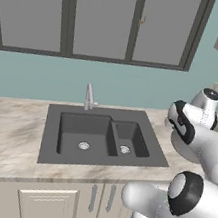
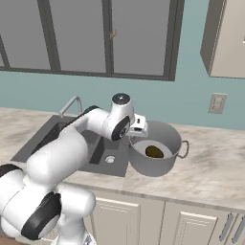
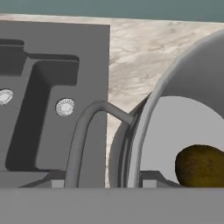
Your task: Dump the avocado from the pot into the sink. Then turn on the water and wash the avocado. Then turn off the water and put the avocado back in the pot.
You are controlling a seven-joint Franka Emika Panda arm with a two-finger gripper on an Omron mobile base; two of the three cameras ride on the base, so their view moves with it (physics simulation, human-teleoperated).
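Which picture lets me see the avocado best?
The hand view: the avocado looks big and brown there, lying on the pot's pale floor, though the picture's edge cuts it off. The right base view shows it whole but small, inside the pot. In the left base view the robot's arm blocks it.

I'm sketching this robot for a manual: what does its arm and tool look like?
The arm is glossy white, built of rounded tubular segments with dark charcoal bands at the joints and a grey-capped round joint near the wrist. The tool has a small white boxy body. No cables are visible.
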